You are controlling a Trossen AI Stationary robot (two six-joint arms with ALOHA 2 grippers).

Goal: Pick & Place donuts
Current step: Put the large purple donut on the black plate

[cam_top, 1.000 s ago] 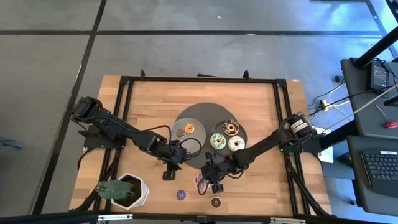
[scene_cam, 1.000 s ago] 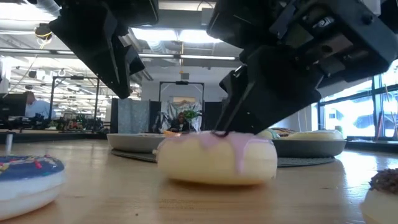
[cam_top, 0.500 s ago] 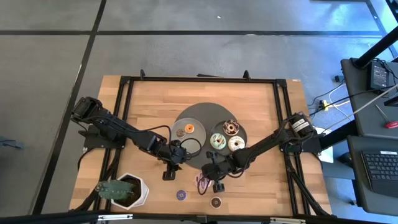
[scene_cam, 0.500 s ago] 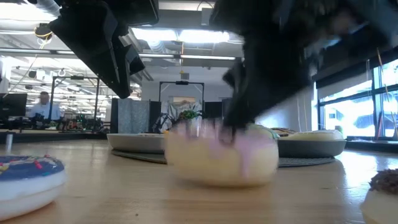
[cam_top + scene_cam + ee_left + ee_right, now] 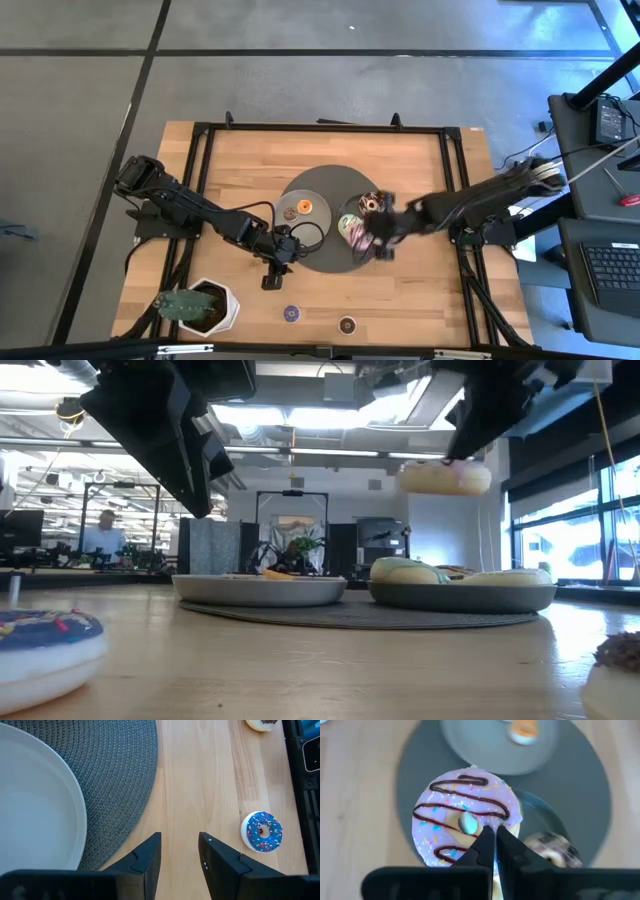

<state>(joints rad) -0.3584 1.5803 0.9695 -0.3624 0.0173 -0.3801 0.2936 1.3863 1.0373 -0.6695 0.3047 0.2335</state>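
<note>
My right gripper (image 5: pixel 372 240) is shut on the pink iced donut (image 5: pixel 465 822), drizzled with chocolate. It holds it in the air above the right grey plate (image 5: pixel 462 597), where a cream donut (image 5: pixel 547 845) and a chocolate donut (image 5: pixel 371 203) lie. An orange mini donut (image 5: pixel 303 207) lies on the left plate (image 5: pixel 260 589). A purple mini donut (image 5: pixel 291 314) and a dark mini donut (image 5: pixel 347 324) lie flat on the wood near the front edge. My left gripper (image 5: pixel 179 851) hangs open over the bare table beside the mat, touching nothing. My right gripper holds the pink donut by its ring beside the centre hole (image 5: pixel 487 822). The two fingers (image 5: pixel 486 844) come from above, close together, and cover the exact place of contact. The donut hangs roughly level below them (image 5: pixel 445 478), clear of the plate.
Both plates stand on a round dark woven mat (image 5: pixel 335 255) at the table's middle. A white pot with a plant (image 5: pixel 200 305) stands at the front left corner. Black frame rails run along the table's edges. Bare wood lies along the front edge (image 5: pixel 420 300).
My right gripper has shut on the pink donut that lay on the wood near the front edge. It has then risen and swung toward the far right, over the right plate. The donut has left the table and is now lifted clear.
</note>
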